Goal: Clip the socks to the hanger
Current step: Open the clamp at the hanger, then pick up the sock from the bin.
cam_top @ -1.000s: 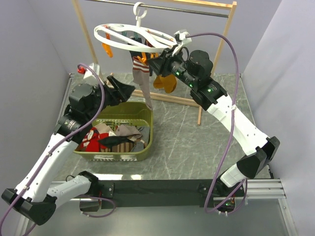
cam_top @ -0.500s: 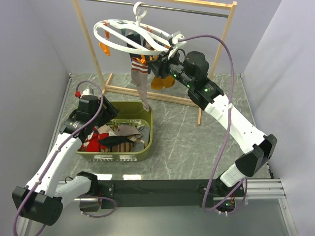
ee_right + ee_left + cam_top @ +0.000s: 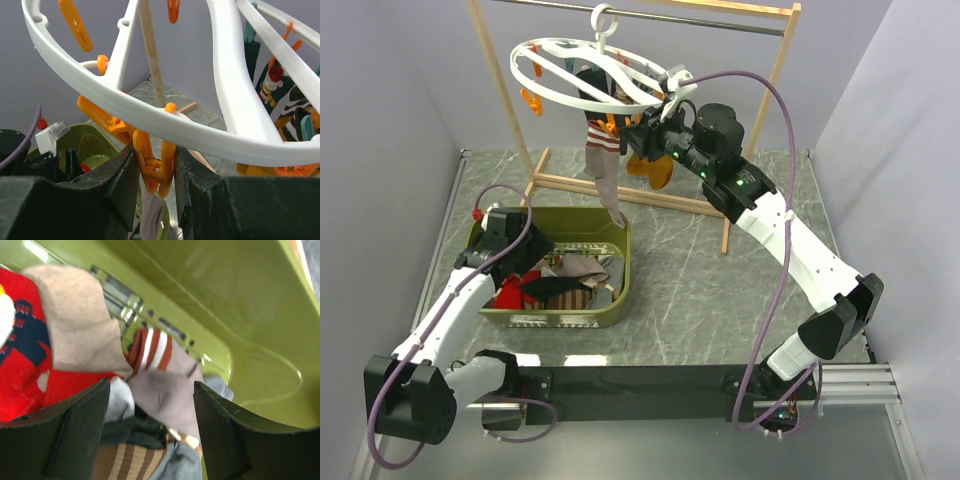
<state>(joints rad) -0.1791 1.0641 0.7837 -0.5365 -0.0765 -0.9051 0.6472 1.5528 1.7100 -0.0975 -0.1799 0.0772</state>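
The white oval hanger (image 3: 582,72) hangs by its hook from the rack bar. One taupe sock (image 3: 604,172) with a striped cuff hangs from it. My right gripper (image 3: 634,136) is up at the ring, its jaws pressed on an orange clip (image 3: 156,162), with the taupe sock's fabric (image 3: 150,217) just below. The second taupe sock (image 3: 167,392), with a red and white cuff, lies in the green basket (image 3: 622,285). My left gripper (image 3: 515,255) is down in the basket, open, with that sock lying between its fingers (image 3: 75,432).
The basket also holds a red patterned sock (image 3: 30,365), a beige sock (image 3: 80,325) and striped brown and grey socks. Mustard-orange socks (image 3: 660,170) and other clipped items hang from the hanger. The wooden rack frame (image 3: 782,65) stands behind.
My left arm has come down from above the basket's far edge into the basket's left side. The right gripper and the hanger have hardly moved.
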